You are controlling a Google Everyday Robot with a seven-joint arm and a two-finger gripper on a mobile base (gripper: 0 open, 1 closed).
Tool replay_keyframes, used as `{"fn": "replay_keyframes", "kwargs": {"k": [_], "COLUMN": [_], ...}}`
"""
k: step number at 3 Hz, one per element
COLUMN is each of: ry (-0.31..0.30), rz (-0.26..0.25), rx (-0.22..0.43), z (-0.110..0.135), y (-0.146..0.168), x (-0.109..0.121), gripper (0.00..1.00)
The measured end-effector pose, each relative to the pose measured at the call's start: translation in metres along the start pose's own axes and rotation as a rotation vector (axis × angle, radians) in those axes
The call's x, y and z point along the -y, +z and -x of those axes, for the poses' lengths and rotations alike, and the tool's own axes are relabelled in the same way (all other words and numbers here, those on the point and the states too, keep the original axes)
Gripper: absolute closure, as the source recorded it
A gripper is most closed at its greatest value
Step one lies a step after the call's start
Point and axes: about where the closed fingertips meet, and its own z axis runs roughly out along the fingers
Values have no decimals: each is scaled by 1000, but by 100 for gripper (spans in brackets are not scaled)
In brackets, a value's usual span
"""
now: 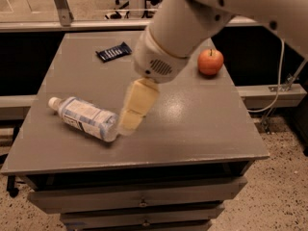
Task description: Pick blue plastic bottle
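The blue plastic bottle (83,118) lies on its side at the front left of the grey table (192,124), white cap pointing left, pale blue-and-white label facing up. My gripper (131,121) hangs from the big white arm that reaches in from the upper right. Its cream-coloured fingers (137,104) point down and to the left, and their tips are right beside the bottle's base end, well above the tabletop.
A red apple (210,61) sits at the table's back right. A small dark blue flat wrapper (113,52) lies at the back left. Drawers run below the table's front edge. A cable hangs off to the right.
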Motion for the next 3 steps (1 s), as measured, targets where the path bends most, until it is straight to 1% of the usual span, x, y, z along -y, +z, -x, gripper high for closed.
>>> {"fn": "replay_keyframes", "kwargs": {"k": [1, 2, 3], "ry": [-13, -3, 0], "rz": [66, 88, 83], "rx": [92, 140, 148], "z": [59, 92, 107], "y": [43, 75, 105], "x": [-16, -17, -7], "gripper": [0, 0, 0]}}
